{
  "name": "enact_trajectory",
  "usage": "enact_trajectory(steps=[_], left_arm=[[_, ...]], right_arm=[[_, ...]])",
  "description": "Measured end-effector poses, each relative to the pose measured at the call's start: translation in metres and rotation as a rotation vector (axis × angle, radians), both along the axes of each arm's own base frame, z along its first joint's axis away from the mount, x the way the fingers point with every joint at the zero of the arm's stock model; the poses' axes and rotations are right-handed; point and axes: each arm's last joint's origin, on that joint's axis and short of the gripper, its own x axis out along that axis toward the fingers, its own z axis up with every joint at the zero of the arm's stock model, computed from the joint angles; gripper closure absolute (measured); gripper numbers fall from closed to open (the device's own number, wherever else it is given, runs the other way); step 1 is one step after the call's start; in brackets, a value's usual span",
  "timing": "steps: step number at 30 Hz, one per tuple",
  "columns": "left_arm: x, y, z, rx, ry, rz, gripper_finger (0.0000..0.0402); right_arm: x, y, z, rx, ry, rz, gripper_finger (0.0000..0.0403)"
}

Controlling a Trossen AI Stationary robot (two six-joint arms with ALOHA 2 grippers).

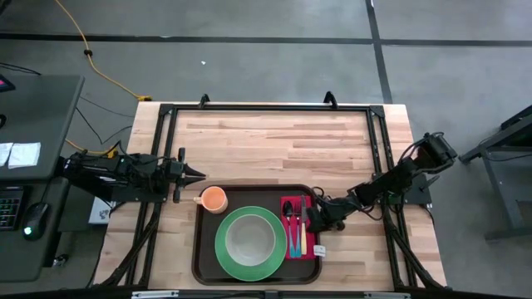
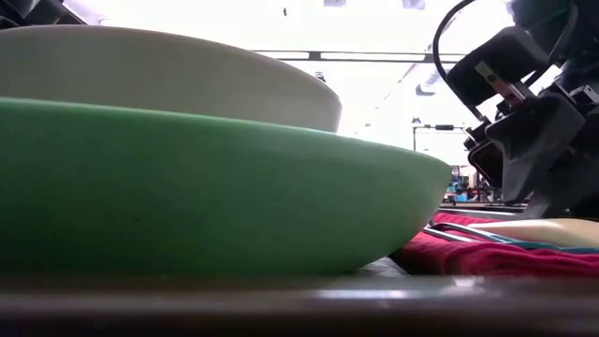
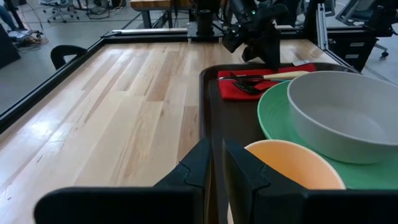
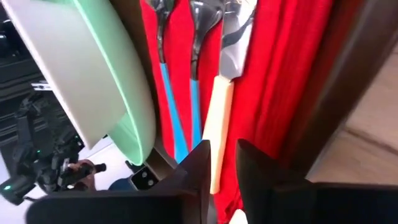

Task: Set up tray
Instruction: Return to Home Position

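A light wooden table top of butcher-block planks sits inside a black metal frame on a grey floor. Dark tape lines cross that floor beyond the table, and a yellow cable runs over it toward the table's far left corner. Left of the table stands a grey desk bearing white papers, a keyboard and a computer mouse. Office chairs stand in the room behind.
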Motion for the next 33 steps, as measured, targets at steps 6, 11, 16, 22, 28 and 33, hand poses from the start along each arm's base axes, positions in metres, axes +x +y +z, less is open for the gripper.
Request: enact_trajectory(steps=[6,11,16,22,28,33], left_arm=[[0.0,-0.001,0.0,-0.007,0.001,-0.028,0.0328],[0.0,-0.001,0.0,-0.008,0.001,-0.03,0.0328],[0.0,-0.001,0.0,-0.008,0.001,-0.031,0.0328],[0.0,-0.001,0.0,-0.008,0.001,-0.031,0.0328],[0.0,-0.001,0.0,-0.008,0.001,-0.032,0.0328],[0.0,-0.001,0.0,-0.008,0.001,-0.032,0.0328]], right_arm=[[0.004,0.002,0.007,0.026,-0.078,0.006,0.0368],[0.007,0.003,0.013,0.049,-0.137,0.006,0.0377],[0.011,0.004,0.02,0.041,-0.229,-0.013,0.0376],[0.015,0.003,0.03,0.009,-0.36,-0.068,0.0376],[0.018,0.002,0.039,-0.045,-0.481,-0.115,0.0379],[0.019,0.001,0.047,-0.072,-0.581,-0.135,0.0378]])
